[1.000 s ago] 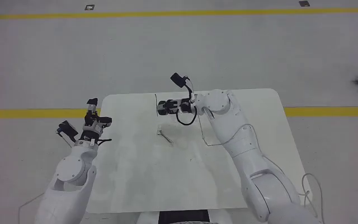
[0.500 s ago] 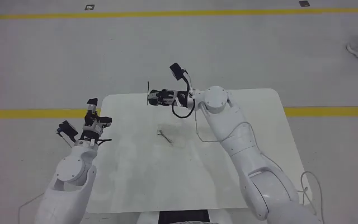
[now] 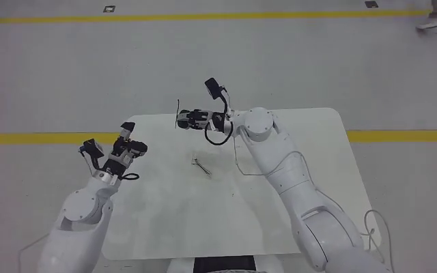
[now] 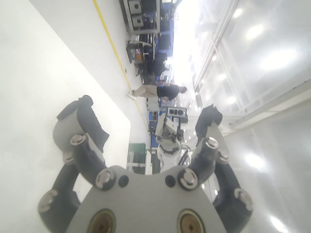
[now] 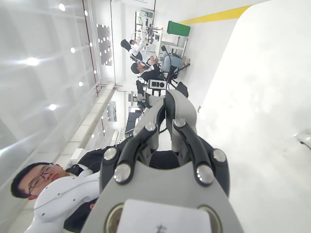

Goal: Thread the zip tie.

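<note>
Your right gripper (image 3: 181, 120) has its fingers pressed together on the zip tie (image 3: 178, 109), a thin black strand crossing the fingertips, held above the far edge of the white table (image 3: 307, 205) near its left corner. In the right wrist view that gripper (image 5: 173, 95) shows its fingers meeting, with no gap. Your left gripper (image 3: 134, 147) sits at the table's left edge, well apart from the tie; its fingers (image 4: 83, 103) are spread wide. A thin dark piece (image 3: 199, 164) lies on the table between the arms.
</note>
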{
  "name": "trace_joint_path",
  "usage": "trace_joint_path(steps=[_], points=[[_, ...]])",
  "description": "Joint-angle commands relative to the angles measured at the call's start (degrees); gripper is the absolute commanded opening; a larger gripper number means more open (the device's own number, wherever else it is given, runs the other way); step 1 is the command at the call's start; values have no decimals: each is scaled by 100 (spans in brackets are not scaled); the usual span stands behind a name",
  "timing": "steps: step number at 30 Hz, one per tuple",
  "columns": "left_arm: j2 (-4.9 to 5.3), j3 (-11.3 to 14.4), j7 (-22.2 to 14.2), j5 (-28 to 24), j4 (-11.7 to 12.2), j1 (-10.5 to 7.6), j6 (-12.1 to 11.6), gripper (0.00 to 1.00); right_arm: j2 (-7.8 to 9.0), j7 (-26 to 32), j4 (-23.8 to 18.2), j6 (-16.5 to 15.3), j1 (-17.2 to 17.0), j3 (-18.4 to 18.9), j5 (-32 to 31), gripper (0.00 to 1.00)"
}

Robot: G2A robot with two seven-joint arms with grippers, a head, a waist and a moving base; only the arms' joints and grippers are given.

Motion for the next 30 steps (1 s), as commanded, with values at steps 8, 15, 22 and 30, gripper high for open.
trace_joint_path(steps=[8,15,22,30], points=[[16,10,-564,-317,2,-72,161,100,-36,-7,144,42,86,-151,200,0],[11,95,-636,-312,89,-125,82,100,-41,-241,19,97,-23,-230,150,0],[-53,350,-796,-1096,260,-220,-267,100,-114,-1087,-264,510,-228,-575,83,0],[-89,438,-753,-1240,355,-282,-778,100,-126,-1533,-420,793,-295,-704,-60,0]])
